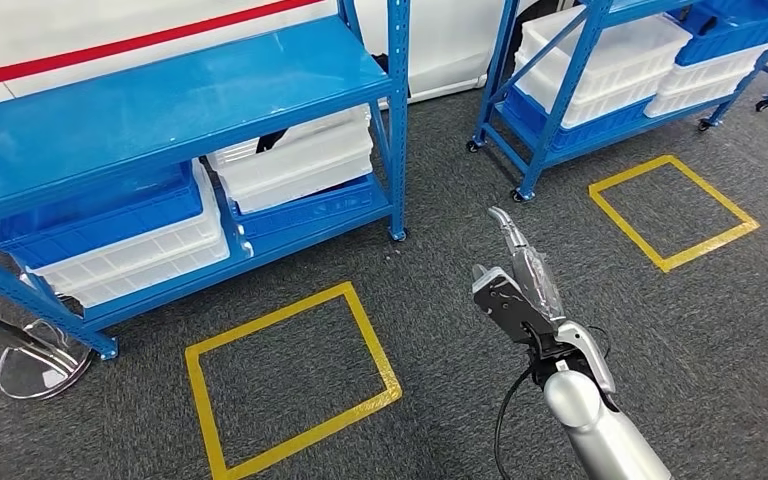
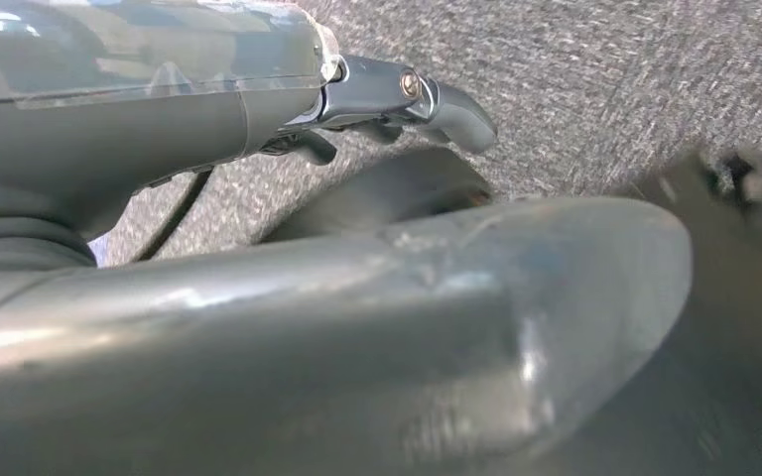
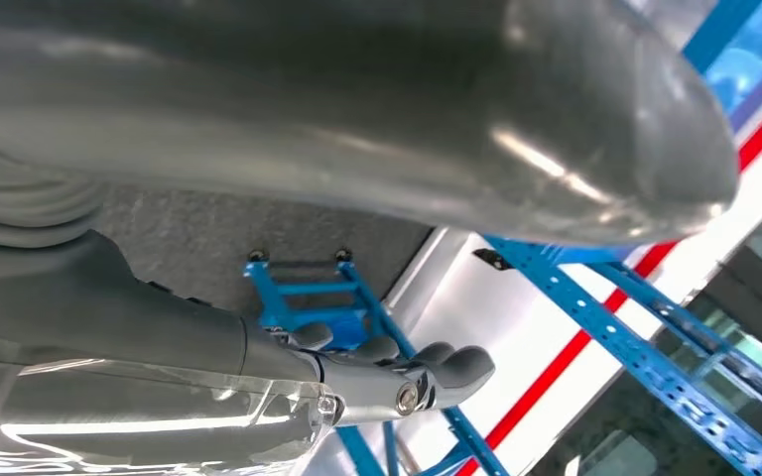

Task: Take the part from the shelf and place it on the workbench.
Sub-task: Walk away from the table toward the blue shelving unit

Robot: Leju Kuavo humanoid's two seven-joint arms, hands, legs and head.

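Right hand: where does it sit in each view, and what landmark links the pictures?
Head view: right hand lower centre-right, over grey carpet, holding nothing.
Right wrist view: it enters from the left, fingers toward a blue shelf.
Left wrist view: the hand there is the left hand.
Shared landmark: grey carpet.

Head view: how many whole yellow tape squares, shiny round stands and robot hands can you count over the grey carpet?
Whole yellow tape squares: 2
Shiny round metal stand: 1
Silver robot right hand: 1
Total: 4
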